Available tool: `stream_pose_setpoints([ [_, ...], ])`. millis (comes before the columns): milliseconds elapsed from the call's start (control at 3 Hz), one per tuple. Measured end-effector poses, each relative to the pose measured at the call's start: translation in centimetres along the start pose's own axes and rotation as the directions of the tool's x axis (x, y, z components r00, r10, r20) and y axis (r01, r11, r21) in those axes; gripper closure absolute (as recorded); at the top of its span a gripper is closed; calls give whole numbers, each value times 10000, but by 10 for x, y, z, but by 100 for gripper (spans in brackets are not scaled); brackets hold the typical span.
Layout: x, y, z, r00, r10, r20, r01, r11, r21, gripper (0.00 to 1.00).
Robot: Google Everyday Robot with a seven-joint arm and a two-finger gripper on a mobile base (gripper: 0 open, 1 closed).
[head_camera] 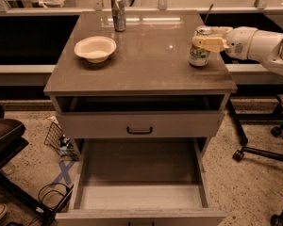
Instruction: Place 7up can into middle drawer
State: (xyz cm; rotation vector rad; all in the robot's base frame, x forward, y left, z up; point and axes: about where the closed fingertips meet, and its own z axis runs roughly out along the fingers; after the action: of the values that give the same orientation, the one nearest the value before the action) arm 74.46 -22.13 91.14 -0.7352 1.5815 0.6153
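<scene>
The pincer [202,36] reaches in from 3 o'clock on a white arm [254,44] and sits at the top of the 7up can [198,58]. One beige pad lies across the front of the can's upper body and the other shows behind its silver rim, so the can stands between them. Whether the pincer has actually clamped on the can or only brackets it cannot be told. The can stands upright on the worktop [146,69], close to the edge at about 2 o'clock.

Its body is white and green with a small red mark, but the lettering is too small to read.

Across the worktop, at 10 o'clock, a pale bowl [95,48] sits open side up. A slimmer, dark silver can [118,14] stands near the back edge at 11 o'clock, its label unreadable.

Under the worktop, the upper drawer [179,125], with a black handle [139,130], is closed. Below it at 6 o'clock, the middle drawer [141,173] is pulled far out, showing its pale floor and side walls. The can is well apart from it.
</scene>
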Motion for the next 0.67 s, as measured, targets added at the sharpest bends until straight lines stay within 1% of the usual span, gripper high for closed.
stream_pose_setpoints([
  [333, 0, 2, 5, 10000, 7, 13, -7, 10000, -85, 96],
  [667, 0, 3, 6, 10000, 10, 15, -9, 9999, -109, 100],
])
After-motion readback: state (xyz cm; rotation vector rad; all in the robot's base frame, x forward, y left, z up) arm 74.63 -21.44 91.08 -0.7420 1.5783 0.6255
